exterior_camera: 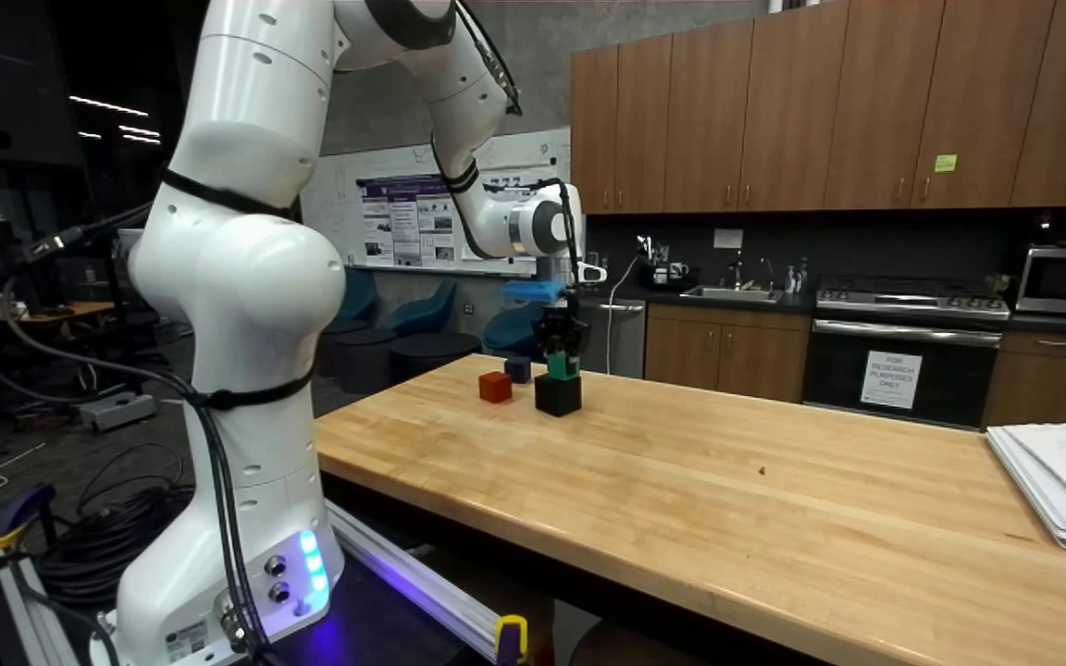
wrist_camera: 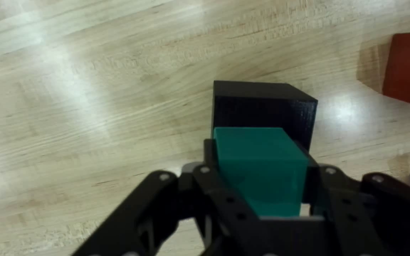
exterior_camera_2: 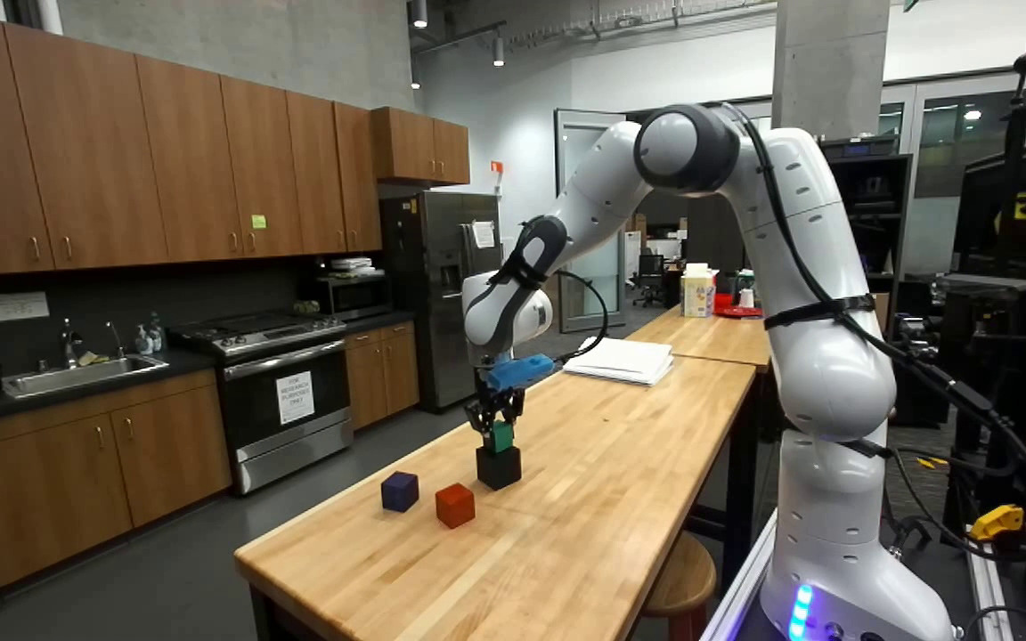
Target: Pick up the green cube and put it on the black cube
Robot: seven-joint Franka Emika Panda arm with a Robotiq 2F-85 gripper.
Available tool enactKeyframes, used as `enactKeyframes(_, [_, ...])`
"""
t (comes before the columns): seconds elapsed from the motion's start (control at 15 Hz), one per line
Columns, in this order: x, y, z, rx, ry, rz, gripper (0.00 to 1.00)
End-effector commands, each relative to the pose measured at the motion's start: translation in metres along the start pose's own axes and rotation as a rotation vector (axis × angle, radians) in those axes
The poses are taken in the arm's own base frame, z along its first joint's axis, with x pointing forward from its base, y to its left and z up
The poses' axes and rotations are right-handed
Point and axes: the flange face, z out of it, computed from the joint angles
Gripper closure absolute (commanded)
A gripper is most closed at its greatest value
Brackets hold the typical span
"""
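Note:
The green cube (exterior_camera: 563, 367) is at the top of the black cube (exterior_camera: 558, 396) in both exterior views. No clear gap shows between them; I cannot tell whether it rests fully on it. In an exterior view the green cube (exterior_camera_2: 501, 436) is over the black cube (exterior_camera_2: 499, 468), which stands on the table. My gripper (wrist_camera: 260, 154) points down, its fingers on both sides of the green cube (wrist_camera: 262, 177) and closed against it. In the wrist view the green cube hides the lower part of the black cube (wrist_camera: 262, 106).
A red cube (exterior_camera_2: 455, 505) and a dark blue cube (exterior_camera_2: 400, 491) stand on the wooden table (exterior_camera_2: 566, 534) near the black cube. The red cube also shows in the wrist view (wrist_camera: 408, 67). A stack of papers (exterior_camera_2: 622, 359) lies farther along the table.

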Motion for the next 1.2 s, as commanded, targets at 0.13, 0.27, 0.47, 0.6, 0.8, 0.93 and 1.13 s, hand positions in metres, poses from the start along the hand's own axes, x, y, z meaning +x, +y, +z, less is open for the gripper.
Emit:
enactKeyframes(0.13, [-0.012,0.000,-0.001,0.048,-0.013,-0.019,0.76])
enactKeyframes(0.27, [-0.012,-0.001,0.001,0.047,-0.015,-0.022,0.76])
enactKeyframes(0.47, [-0.015,-0.003,0.001,0.047,-0.014,-0.029,0.26])
enactKeyframes(0.6, [-0.017,-0.002,-0.001,0.048,-0.012,-0.028,0.26])
enactKeyframes(0.8, [-0.020,0.001,-0.002,0.032,-0.011,-0.022,0.18])
enactKeyframes(0.93, [-0.023,0.003,-0.001,0.031,-0.016,-0.021,0.06])
enactKeyframes(1.13, [-0.026,0.007,-0.007,0.021,-0.007,-0.023,0.00])
